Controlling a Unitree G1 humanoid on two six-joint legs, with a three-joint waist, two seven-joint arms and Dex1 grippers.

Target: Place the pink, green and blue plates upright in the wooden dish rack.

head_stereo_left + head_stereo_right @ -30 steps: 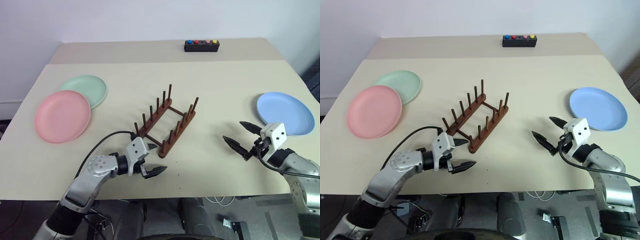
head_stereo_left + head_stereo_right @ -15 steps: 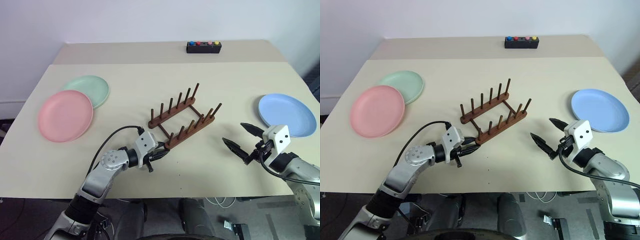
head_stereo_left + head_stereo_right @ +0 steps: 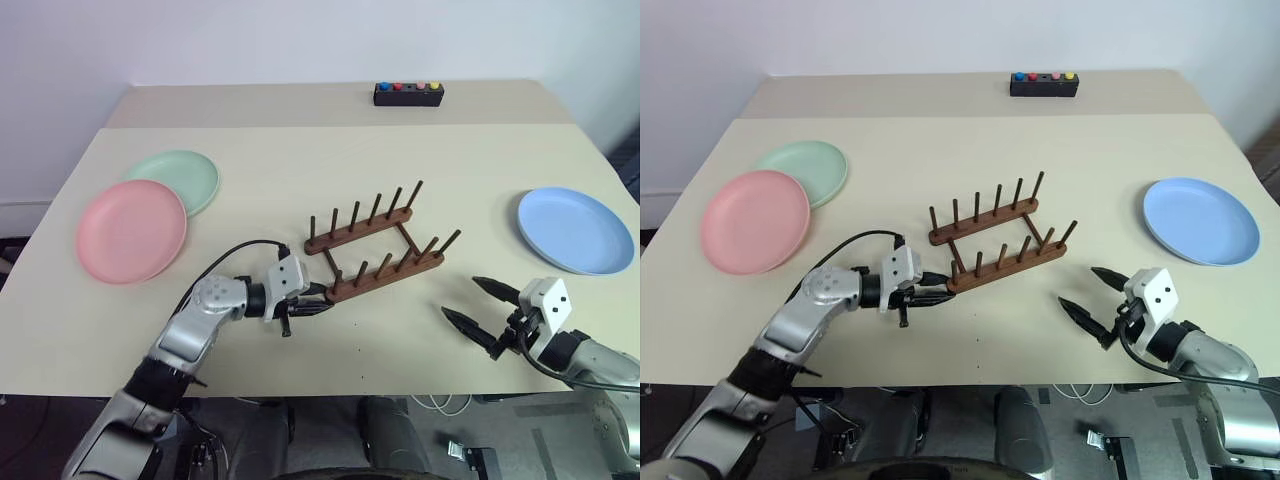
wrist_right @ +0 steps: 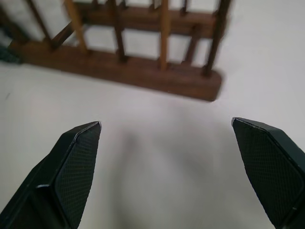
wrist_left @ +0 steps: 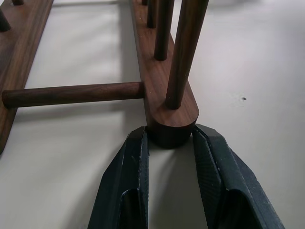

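The small dark reddish-brown wooden dish rack (image 3: 998, 239) stands empty at the middle of the beige surface (image 3: 970, 140). The left gripper (image 5: 169, 143) has its jaws clenched on the rounded end of the rack's near rail. The right gripper (image 3: 1092, 296) hovers just right of the rack, jaws spread wide and empty. A round blue plate (image 3: 1200, 220) lies flat far right; a round pink plate (image 3: 754, 220) overlaps a round green plate (image 3: 805, 169) far left.
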